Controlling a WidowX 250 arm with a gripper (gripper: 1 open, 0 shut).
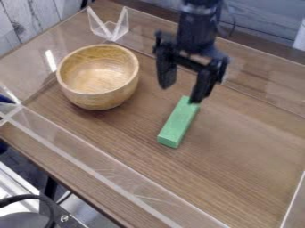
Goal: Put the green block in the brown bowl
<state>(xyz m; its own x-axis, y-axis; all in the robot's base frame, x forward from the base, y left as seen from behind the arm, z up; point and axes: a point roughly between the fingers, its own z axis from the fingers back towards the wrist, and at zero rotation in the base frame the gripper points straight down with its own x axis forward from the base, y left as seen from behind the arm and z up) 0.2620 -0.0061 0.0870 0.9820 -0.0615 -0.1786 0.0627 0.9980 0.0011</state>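
Observation:
The green block (177, 124) lies flat on the wooden table, slanted, right of centre. The brown bowl (98, 77) stands upright at the left with nothing inside it. My gripper (185, 84) hangs over the far end of the block, fingers pointing down and spread wide apart, open with nothing between them. One dark fingertip (199, 91) overlaps the block's upper end in the picture; I cannot tell whether it touches it. The bowl sits a short way left of the gripper.
Clear acrylic walls (71, 151) run along the table's front and left edges. A clear folded plastic stand (109, 24) sits at the back, behind the bowl. Bare wooden table (238, 151) stretches to the right of the block.

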